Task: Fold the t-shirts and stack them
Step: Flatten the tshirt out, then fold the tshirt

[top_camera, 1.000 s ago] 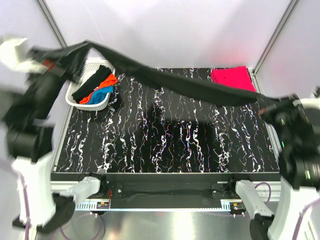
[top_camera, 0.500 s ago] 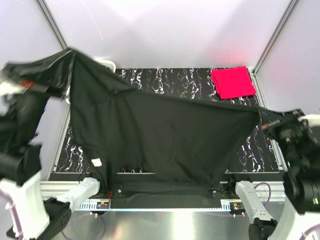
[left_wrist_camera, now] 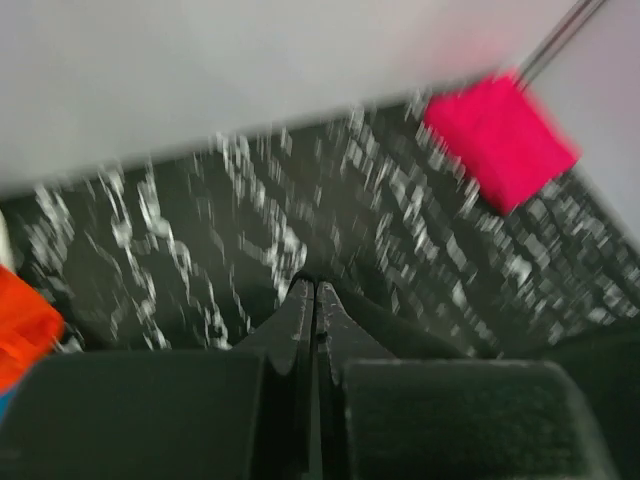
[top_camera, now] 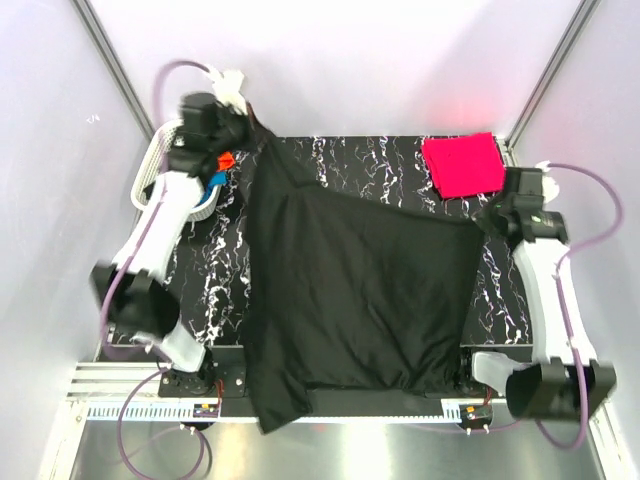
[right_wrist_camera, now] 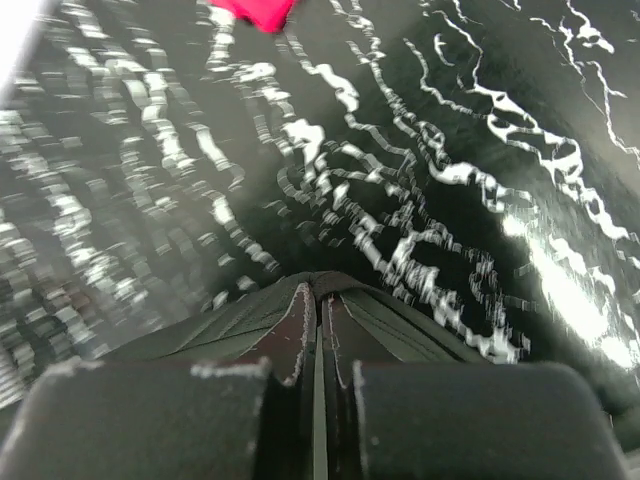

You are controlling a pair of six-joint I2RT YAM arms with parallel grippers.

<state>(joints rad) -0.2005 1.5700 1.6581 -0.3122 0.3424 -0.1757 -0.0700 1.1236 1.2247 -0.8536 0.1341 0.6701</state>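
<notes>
From above, the large black t-shirt (top_camera: 350, 300) is stretched across the middle of the marbled bench (top_camera: 205, 270), and its near hem spills over the front edge. The left claw (top_camera: 243, 127) is clamped on a far-left corner of it, held up beside the white lattice basket (top_camera: 152, 172), where an orange shirt (top_camera: 226, 159) and a blue shirt (top_camera: 214, 181) show past the arm. The right claw (top_camera: 488, 222) is shut on the opposite corner at the right edge, just in front of the folded pinkish-red t-shirt (top_camera: 463, 165) in the far right corner. In the left wrist view, which is blurred, the fingers meet on a ridge of black cloth, with the red shirt far right and orange at the left edge. The right wrist view shows the fingers pressed together on black fabric over the bench.
</notes>
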